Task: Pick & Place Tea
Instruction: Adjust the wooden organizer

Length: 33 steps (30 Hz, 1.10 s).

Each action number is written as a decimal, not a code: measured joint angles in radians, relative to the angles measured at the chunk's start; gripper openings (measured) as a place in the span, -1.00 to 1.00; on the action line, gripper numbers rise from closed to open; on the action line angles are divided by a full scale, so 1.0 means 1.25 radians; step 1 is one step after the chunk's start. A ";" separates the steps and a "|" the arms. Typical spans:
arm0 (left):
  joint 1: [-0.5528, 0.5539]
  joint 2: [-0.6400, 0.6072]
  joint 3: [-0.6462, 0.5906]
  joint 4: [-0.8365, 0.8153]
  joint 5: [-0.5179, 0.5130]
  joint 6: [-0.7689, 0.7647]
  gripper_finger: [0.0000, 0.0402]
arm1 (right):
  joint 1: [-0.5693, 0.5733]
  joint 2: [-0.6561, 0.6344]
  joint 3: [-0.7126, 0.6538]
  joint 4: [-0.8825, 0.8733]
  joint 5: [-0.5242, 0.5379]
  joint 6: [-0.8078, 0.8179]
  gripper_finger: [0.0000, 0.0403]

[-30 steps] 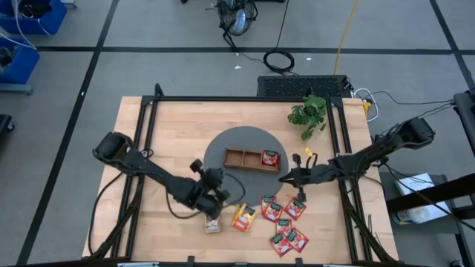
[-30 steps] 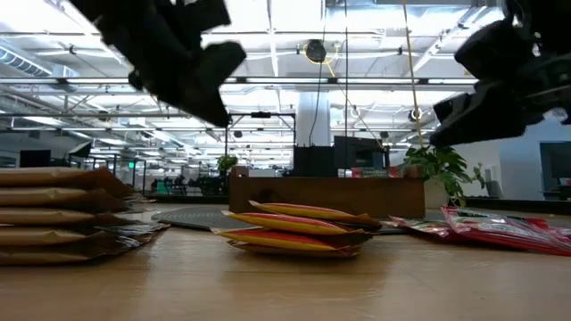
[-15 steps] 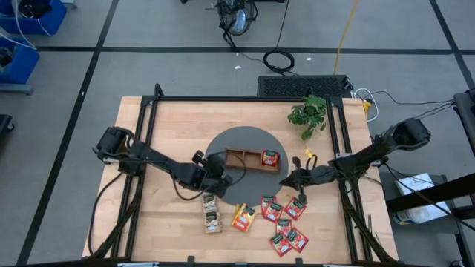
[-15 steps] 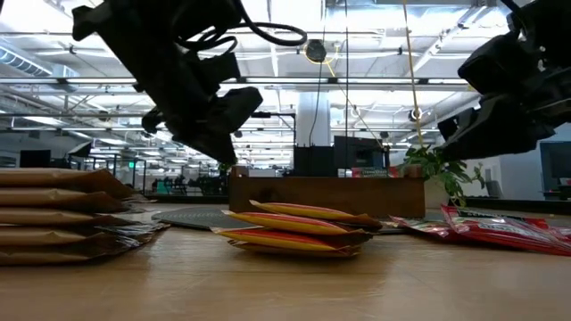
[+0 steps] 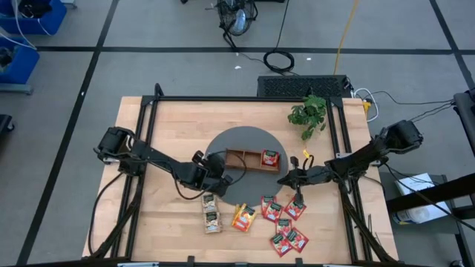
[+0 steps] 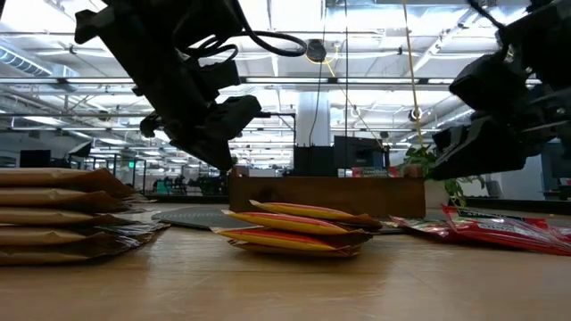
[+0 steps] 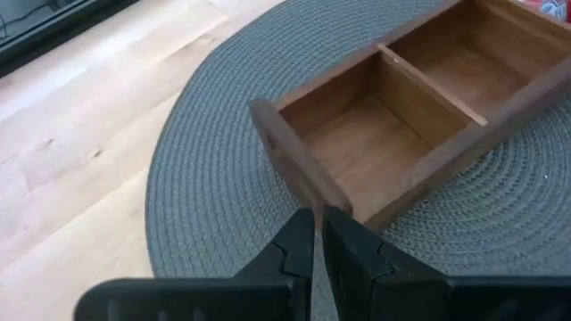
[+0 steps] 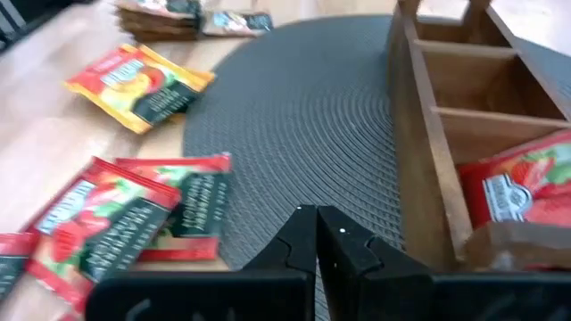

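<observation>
The brown three-compartment tray (image 5: 252, 159) stands on a round grey mat (image 5: 230, 141). One red tea sachet (image 5: 269, 157) lies in its right compartment. Near the front edge lie two piles of cream sachets (image 5: 211, 210), a small pile of orange-yellow ones (image 5: 243, 216) and several red ones (image 5: 283, 222). My left gripper (image 5: 222, 170) (image 7: 318, 214) hangs shut over the mat, just short of the tray's left end wall (image 7: 294, 147), with nothing showing between its fingers. My right gripper (image 5: 286, 178) (image 8: 314, 214) is shut and hangs over the mat's right edge, beside the tray's right end.
A small potted plant (image 5: 308, 115) stands at the back right. Black frame rails (image 5: 148, 148) run along the table's left and right sides. In the low view the cream sachets (image 6: 53, 214) are stacked at the left and the orange-yellow ones (image 6: 294, 227) lie in the middle.
My left gripper has swung from above the cream sachets near the front edge toward the far edge, up to the tray's left end, sinking and rolling a little. It then kept almost still. My right gripper has sunk slightly by the tray's right end.
</observation>
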 joint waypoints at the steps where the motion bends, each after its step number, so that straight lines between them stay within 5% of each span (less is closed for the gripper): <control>1: 0.004 0.000 0.000 0.000 0.000 -0.001 -0.83 | -0.007 0.007 0.000 -0.001 -0.001 0.001 -1.00; 13: 0.041 0.053 0.000 0.084 0.111 0.093 -0.83 | -0.040 0.032 0.000 0.010 0.003 0.009 -1.00; 33: 0.020 0.052 0.002 0.161 0.155 0.225 -0.83 | -0.040 0.031 0.000 -0.072 0.207 0.024 -1.00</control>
